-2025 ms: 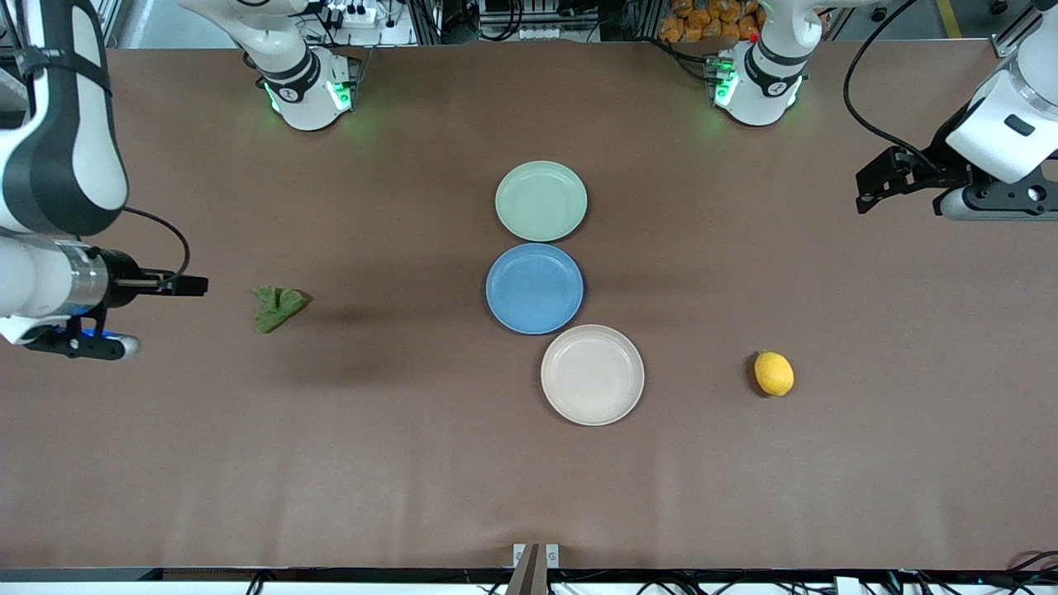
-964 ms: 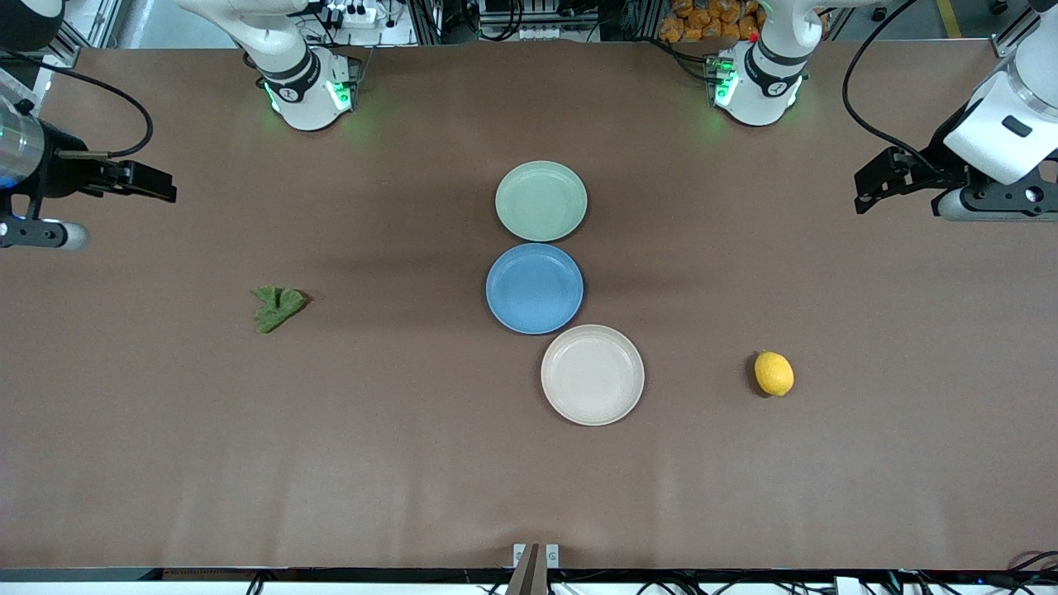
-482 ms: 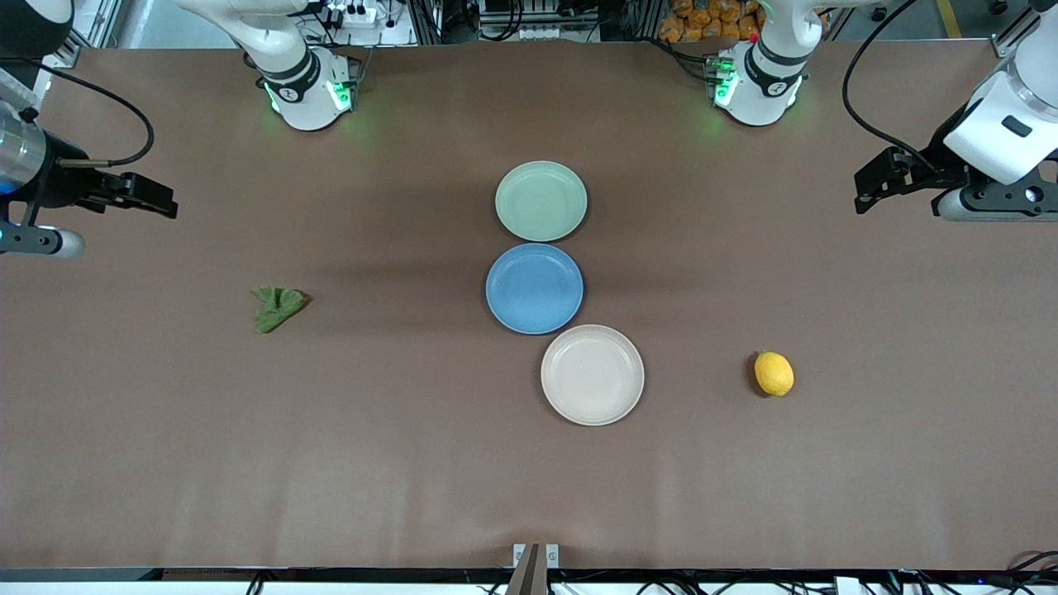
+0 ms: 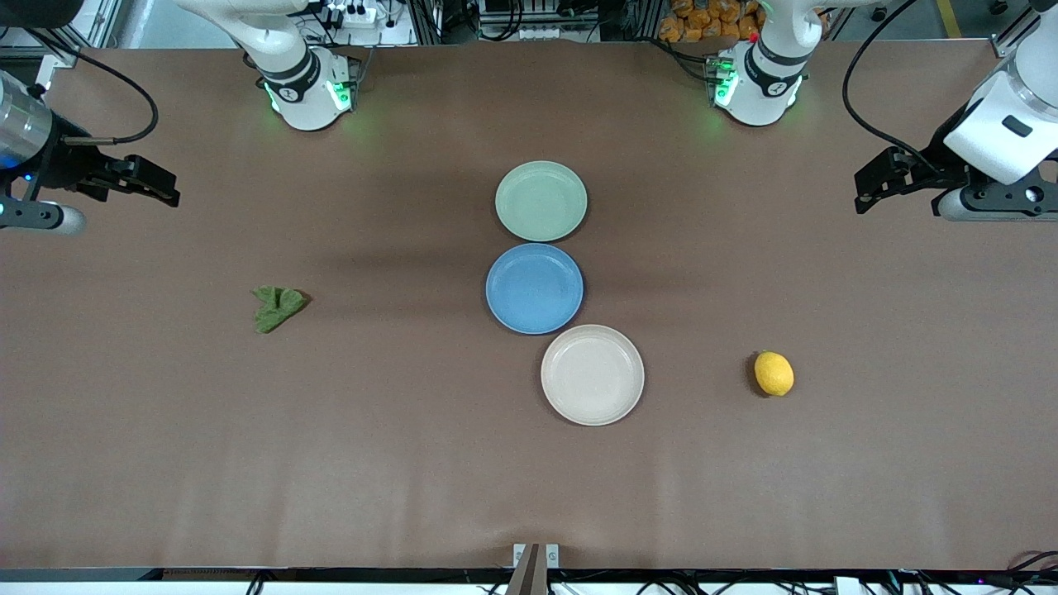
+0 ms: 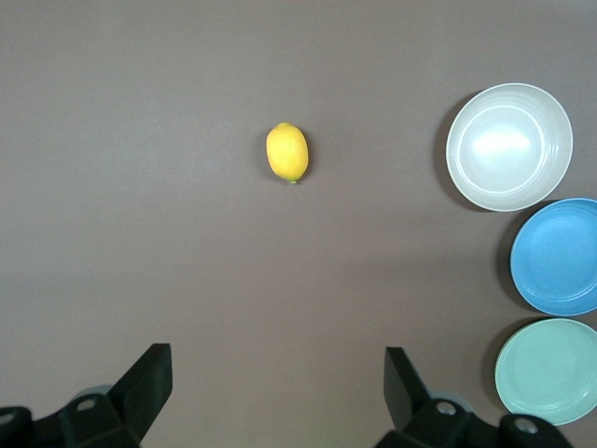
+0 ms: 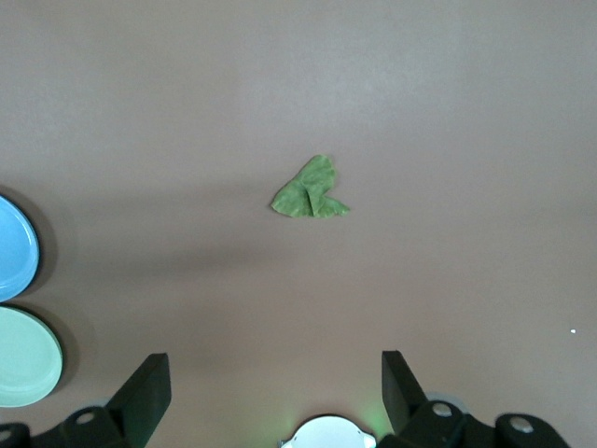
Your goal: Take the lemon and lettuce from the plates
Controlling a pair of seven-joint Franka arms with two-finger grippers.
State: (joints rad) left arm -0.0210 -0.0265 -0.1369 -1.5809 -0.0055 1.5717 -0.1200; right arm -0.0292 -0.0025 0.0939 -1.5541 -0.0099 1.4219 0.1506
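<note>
Over table edge, claws about level.

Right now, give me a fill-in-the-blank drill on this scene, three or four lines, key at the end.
1. The lemon lies on the ____, not on a plate.
2. The lettuce lies toward the ____ arm's end of the table.
3. Between the mint green plate and the beige plate sits the ____ plate.
4. The left gripper and right gripper are both ____.

Missing words: table; right; blue; open
</note>
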